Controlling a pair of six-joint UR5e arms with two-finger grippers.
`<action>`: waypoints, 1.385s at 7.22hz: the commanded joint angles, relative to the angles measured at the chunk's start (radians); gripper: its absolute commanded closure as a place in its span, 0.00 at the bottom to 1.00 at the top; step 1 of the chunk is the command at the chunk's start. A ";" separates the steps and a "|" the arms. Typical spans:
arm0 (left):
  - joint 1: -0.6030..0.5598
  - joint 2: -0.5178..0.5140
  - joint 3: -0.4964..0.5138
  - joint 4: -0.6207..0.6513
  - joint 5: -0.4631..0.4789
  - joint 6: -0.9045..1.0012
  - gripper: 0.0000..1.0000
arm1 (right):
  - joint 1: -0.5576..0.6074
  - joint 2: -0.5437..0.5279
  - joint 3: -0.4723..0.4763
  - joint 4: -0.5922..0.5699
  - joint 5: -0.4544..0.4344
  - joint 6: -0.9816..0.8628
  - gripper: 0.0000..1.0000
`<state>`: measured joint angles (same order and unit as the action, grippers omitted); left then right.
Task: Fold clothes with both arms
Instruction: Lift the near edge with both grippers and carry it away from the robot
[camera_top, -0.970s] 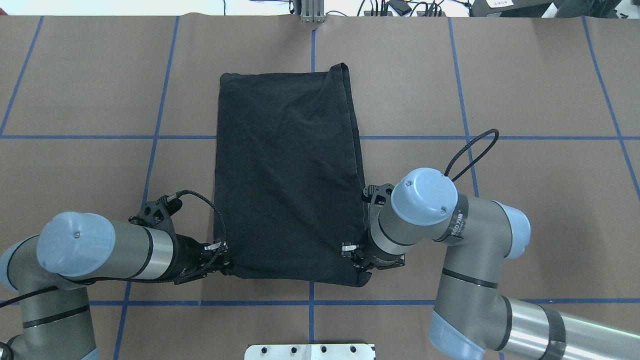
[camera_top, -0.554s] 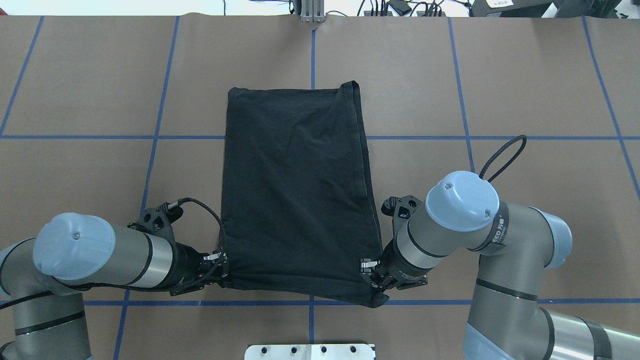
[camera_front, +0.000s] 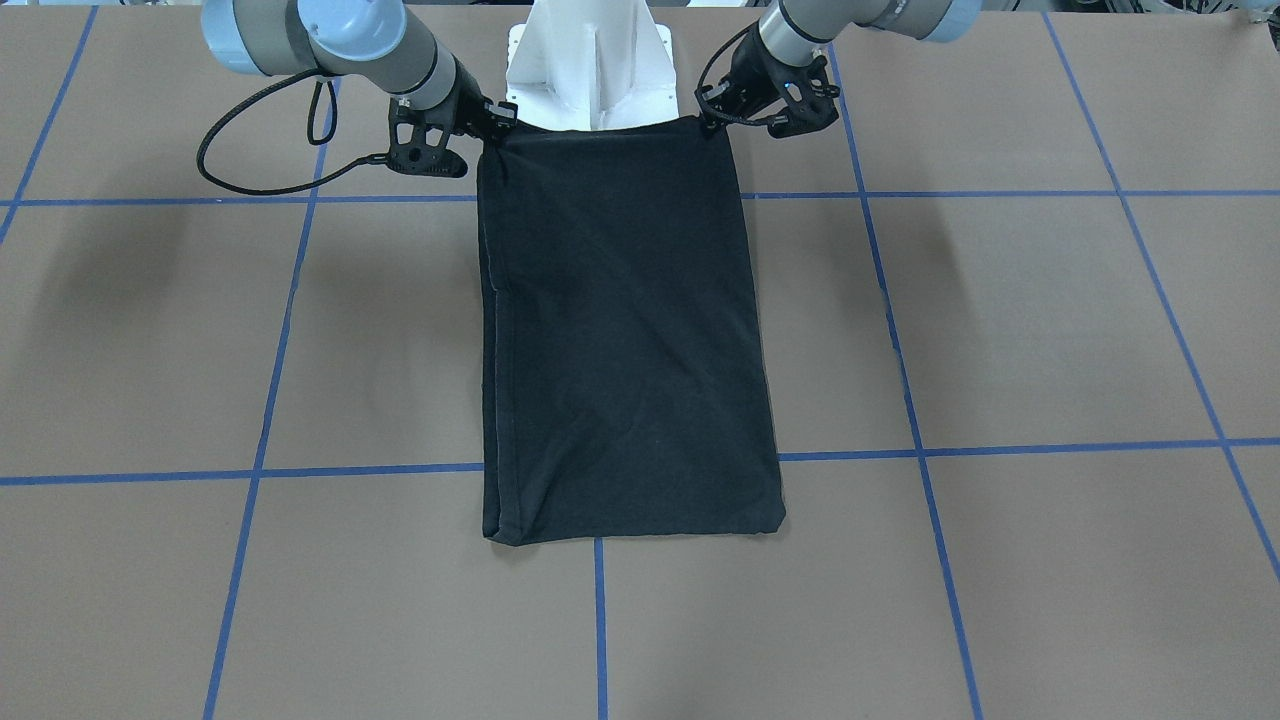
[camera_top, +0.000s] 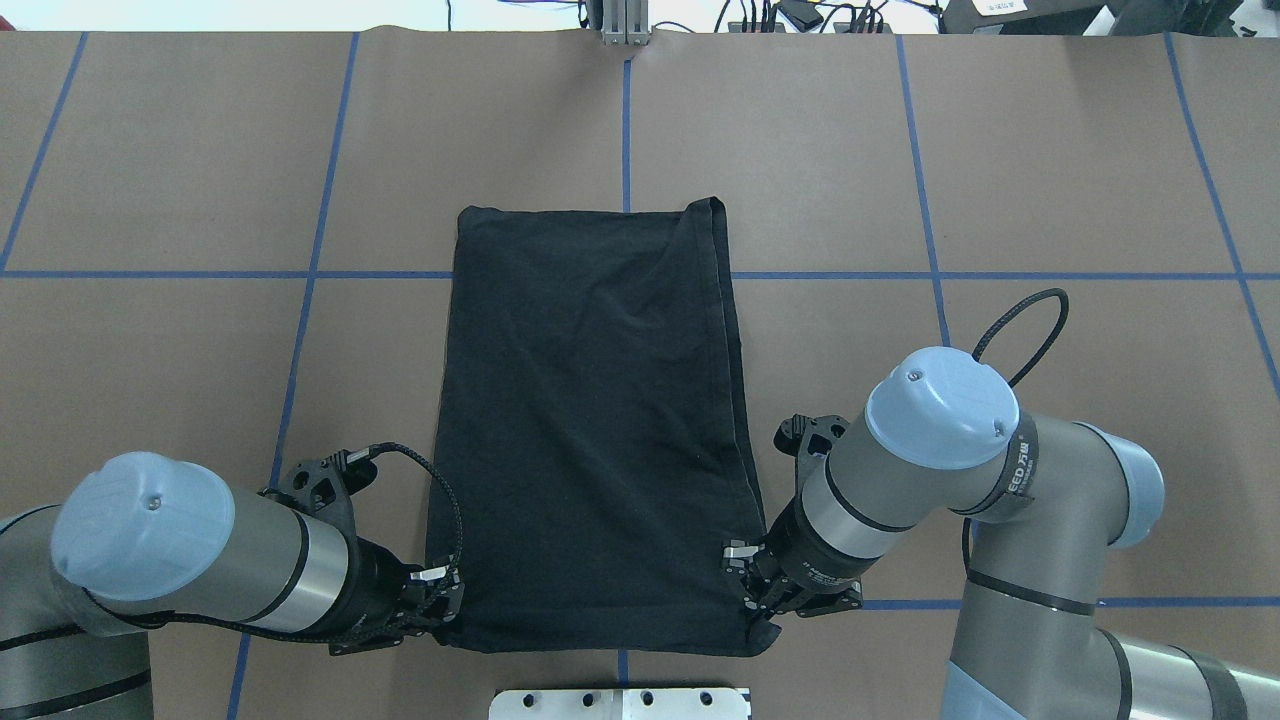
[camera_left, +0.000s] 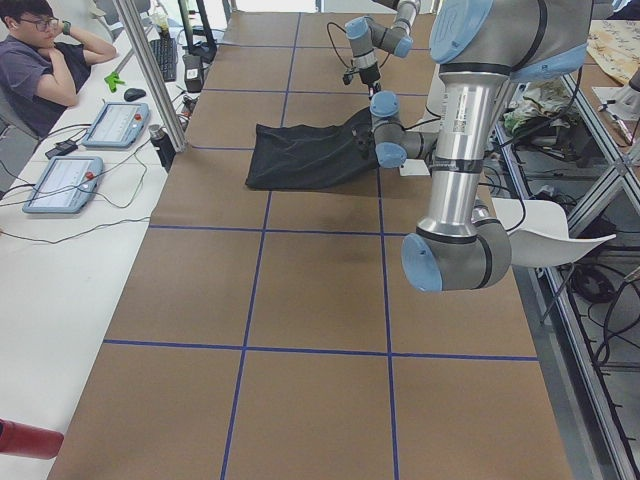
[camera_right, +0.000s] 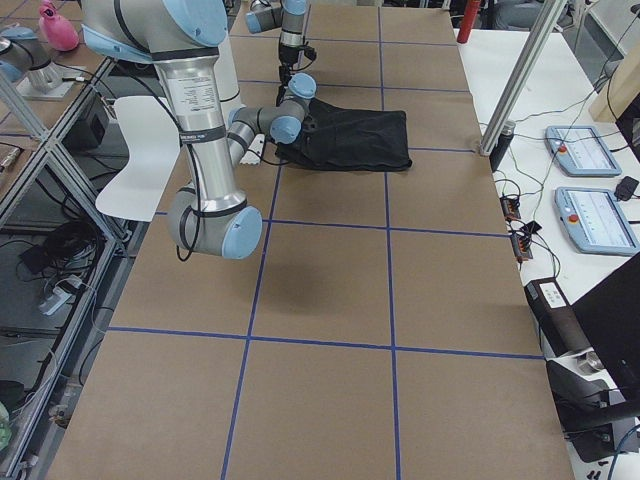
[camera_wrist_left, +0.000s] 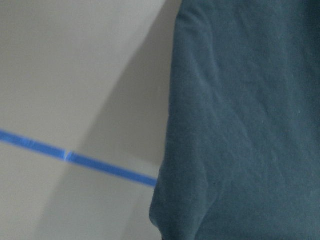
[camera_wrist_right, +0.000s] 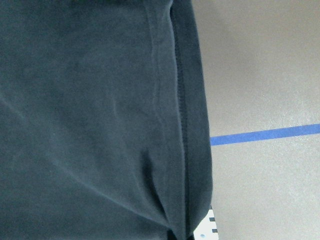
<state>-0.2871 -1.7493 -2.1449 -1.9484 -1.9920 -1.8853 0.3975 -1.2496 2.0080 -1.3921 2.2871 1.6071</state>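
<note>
T-shirt (camera_top: 590, 420): black, folded into a long rectangle, lying mid-table, long axis running away from the robot. No graphic or logo shows on the exposed face. It lies over the lengthwise centre tape line, and its far edge sits just past a cross line. A doubled layer with a stitched hem (camera_wrist_right: 180, 100) runs along the robot's right-hand side.

Robot-side edge: stretched between the two grippers, apparently raised slightly off the table. The left wrist view shows a shadow on the paper beside the cloth. The far portion rests flat, with light creases.

Left gripper (camera_top: 443, 603): fingers pinched together on the near-left corner of the T-shirt.
Right gripper (camera_top: 752, 590): fingers pinched together on the near-right corner, with a small tail of cloth poking out below them.

Left arm (camera_top: 200, 560) and right arm (camera_top: 950, 450): both reach inward from the table's near corners with wrists low. Each has a black cable looping off the wrist.

Table (camera_top: 1050, 180): covered in brown paper, gridded with blue tape lines (camera_top: 200, 274). The white pedestal base (camera_front: 592, 60) stands just behind the held edge.

Surroundings: a person (camera_left: 40, 70) sits at a side bench with two control pendants (camera_left: 62, 183).
</note>
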 joint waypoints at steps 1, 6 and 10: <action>-0.035 -0.006 -0.035 0.014 -0.048 0.003 1.00 | 0.117 0.010 -0.002 0.004 0.096 0.007 1.00; -0.352 -0.103 0.049 0.014 -0.145 0.135 1.00 | 0.279 0.127 -0.066 0.004 0.111 -0.004 1.00; -0.504 -0.240 0.282 0.002 -0.145 0.224 1.00 | 0.369 0.284 -0.257 0.007 0.050 -0.009 1.00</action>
<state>-0.7418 -1.9636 -1.9189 -1.9385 -2.1363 -1.6884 0.7440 -1.0204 1.8203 -1.3868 2.3732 1.5996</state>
